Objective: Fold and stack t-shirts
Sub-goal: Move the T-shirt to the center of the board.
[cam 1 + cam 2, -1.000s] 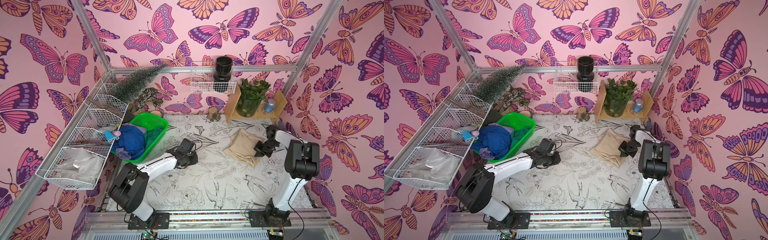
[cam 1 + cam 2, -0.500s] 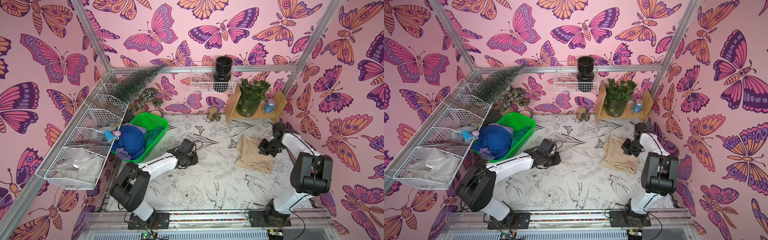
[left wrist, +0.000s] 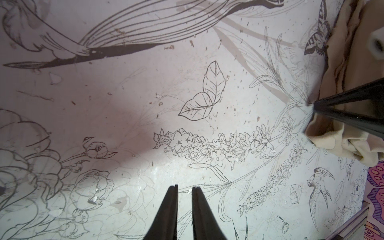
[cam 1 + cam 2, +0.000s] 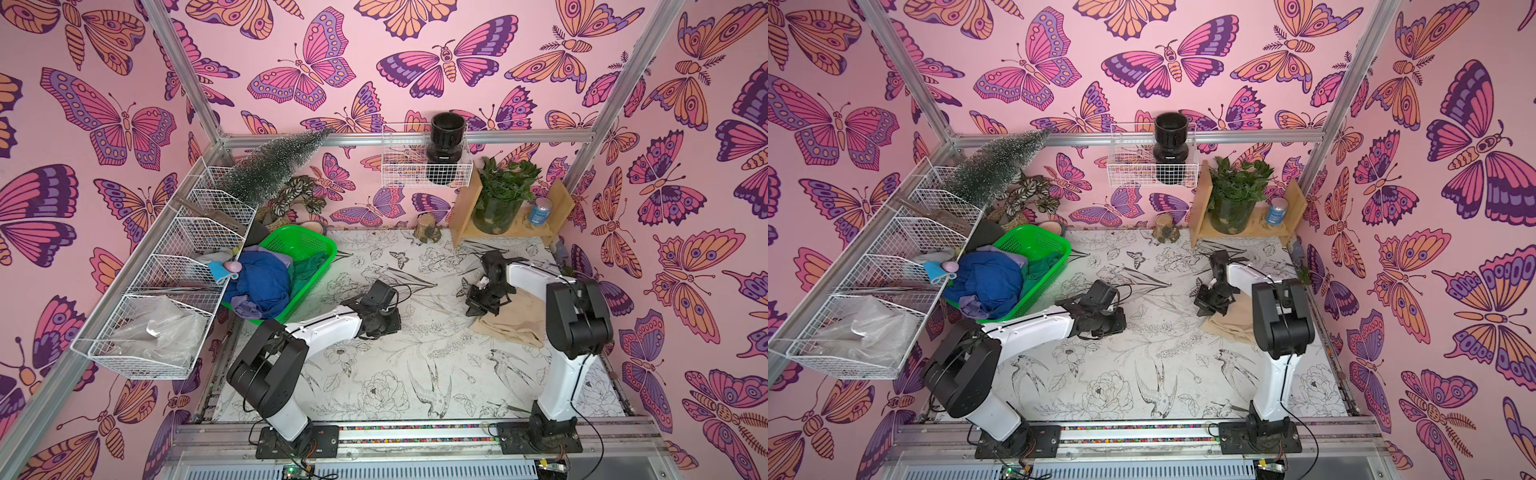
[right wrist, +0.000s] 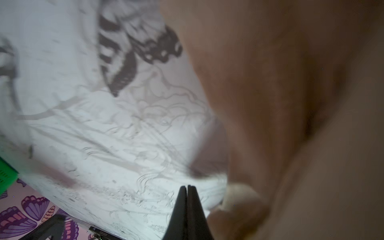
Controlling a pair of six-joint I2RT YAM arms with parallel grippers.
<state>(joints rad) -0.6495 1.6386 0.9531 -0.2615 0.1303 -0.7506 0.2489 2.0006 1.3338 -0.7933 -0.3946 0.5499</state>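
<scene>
Beige tee [image 4: 511, 328] lies bunched by the table [image 4: 415, 357]'s right edge. Right gripper [image 5: 187, 186] is pressed closed beside it, no cloth btwn tips; left gripper [image 3: 184, 186] slightly apart, empty. We'd pinch a hem, then spread it flat.

Pink butterfly-print walls [image 4: 374, 50], a flower-sketched white tabletop [image 4: 374, 365], white wire shelves [image 4: 195, 232], wooden corner shelf [image 4: 463, 208].
</scene>
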